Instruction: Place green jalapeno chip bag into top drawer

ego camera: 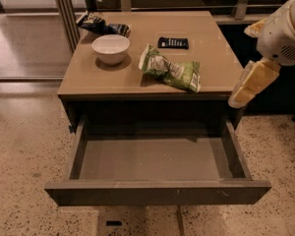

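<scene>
The green jalapeno chip bag (171, 70) lies crumpled on the tan tabletop (216, 58), right of centre and near the front edge. The top drawer (157, 157) is pulled fully open below the tabletop, and its bare grey bottom holds nothing. My gripper (249, 84), pale yellow under the white arm (284, 31), hangs off the table's right front corner. It is beside the drawer's right side and to the right of the bag, touching neither.
A white bowl (110, 47) stands left of the bag. A dark blue-black chip bag (101, 24) lies at the back left corner. A small black flat object (173, 43) lies behind the green bag. Metal posts (64, 9) stand at the left, on speckled floor.
</scene>
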Robot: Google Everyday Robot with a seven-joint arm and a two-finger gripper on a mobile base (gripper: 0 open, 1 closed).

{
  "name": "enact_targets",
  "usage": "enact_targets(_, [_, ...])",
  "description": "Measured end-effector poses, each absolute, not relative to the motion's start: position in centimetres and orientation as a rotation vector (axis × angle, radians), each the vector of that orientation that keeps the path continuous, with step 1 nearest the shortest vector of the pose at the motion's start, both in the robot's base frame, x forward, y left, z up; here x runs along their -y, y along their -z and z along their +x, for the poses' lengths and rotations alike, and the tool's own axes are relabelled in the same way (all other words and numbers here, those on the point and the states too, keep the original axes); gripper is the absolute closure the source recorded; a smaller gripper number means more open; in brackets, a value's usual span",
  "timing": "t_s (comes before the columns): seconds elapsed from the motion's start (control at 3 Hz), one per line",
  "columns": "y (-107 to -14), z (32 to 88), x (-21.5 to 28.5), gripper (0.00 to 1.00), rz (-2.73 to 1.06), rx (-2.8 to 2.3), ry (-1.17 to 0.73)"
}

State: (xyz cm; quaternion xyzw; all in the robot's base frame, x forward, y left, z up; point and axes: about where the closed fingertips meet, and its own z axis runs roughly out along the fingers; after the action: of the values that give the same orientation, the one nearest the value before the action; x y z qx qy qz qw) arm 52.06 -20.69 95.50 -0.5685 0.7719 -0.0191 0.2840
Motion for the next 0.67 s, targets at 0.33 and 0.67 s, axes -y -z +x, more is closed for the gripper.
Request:
enact_targets(0.33, [-94.5,57.0,19.5,0.0,-1.425,-1.978,0.007])
enact_targets(0.67, [-93.4,61.4,18.0,0.0,-1.344,-1.899,-0.066])
